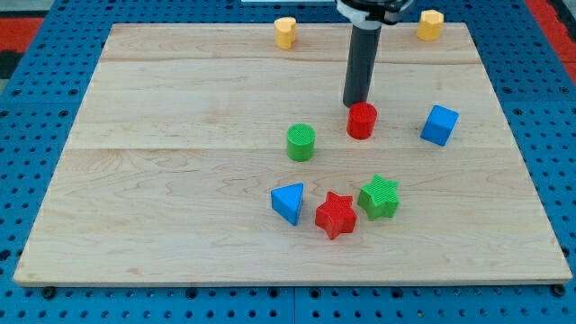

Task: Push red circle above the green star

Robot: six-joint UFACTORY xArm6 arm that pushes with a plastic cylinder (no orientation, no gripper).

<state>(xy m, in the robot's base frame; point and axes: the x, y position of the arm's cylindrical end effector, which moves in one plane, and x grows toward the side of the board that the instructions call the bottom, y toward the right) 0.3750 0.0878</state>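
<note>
Rod end, my tip (356,103), sits just above the red circle (362,121) toward the view's top, touching or nearly so; the arm carries no pincer, only this rod. Red circle lies above the green star (379,197), well apart from it, with the green circle (301,142) to its left and the blue cube (439,125) to its right. Red star (336,215) touches the green star beside the blue triangle (289,202), and two yellow blocks (285,32) (430,24) stand at the board's (180,180) top edge.

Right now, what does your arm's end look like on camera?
A straight dark grey rod, round and smooth, without markings. Above it, at the view's top, sits a black and white mount, cut off by the frame. My tip is the rod's plain blunt end. No cables show.
</note>
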